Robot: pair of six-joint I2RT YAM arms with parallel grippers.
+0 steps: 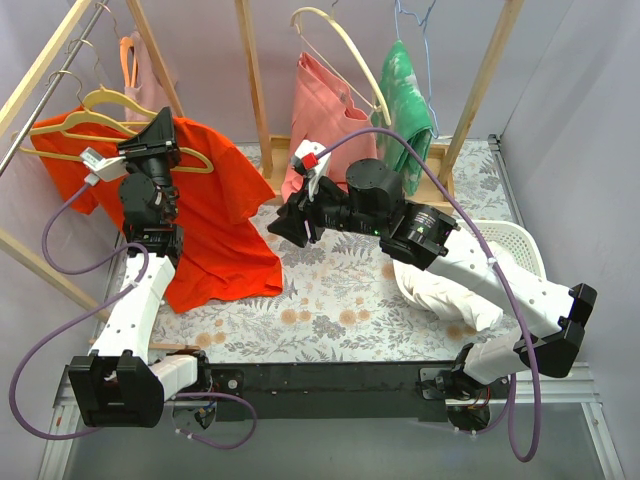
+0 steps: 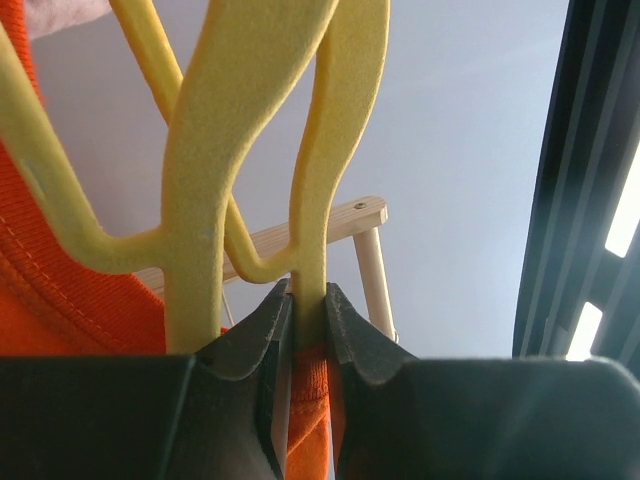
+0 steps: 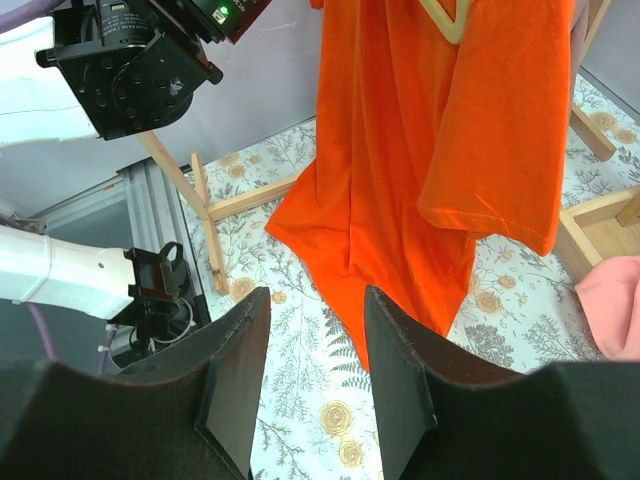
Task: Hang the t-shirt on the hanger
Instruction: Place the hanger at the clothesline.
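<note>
The red-orange t-shirt point(image 1: 215, 215) hangs at the left on a pale-yellow hanger point(image 1: 196, 163), its hem lying on the table. It also shows in the right wrist view point(image 3: 420, 150). My left gripper point(image 1: 155, 135) is up at the shirt's neck. In the left wrist view the left gripper point(image 2: 308, 300) is shut on a bar of the hanger point(image 2: 325, 150) with orange shirt fabric point(image 2: 305, 400) between the jaws. My right gripper point(image 1: 285, 225) is open and empty, just right of the shirt and apart from it; in its own view the right gripper point(image 3: 315, 300) faces the shirt's lower half.
A salmon-pink garment point(image 1: 320, 115) hangs on a thick cream hanger point(image 1: 345, 50) at the back middle. A green garment point(image 1: 405, 95) hangs beside it. A white cloth bundle point(image 1: 440, 290) spills from a white basket point(image 1: 525, 245) at the right. Wooden rack posts point(image 1: 255, 90) stand around.
</note>
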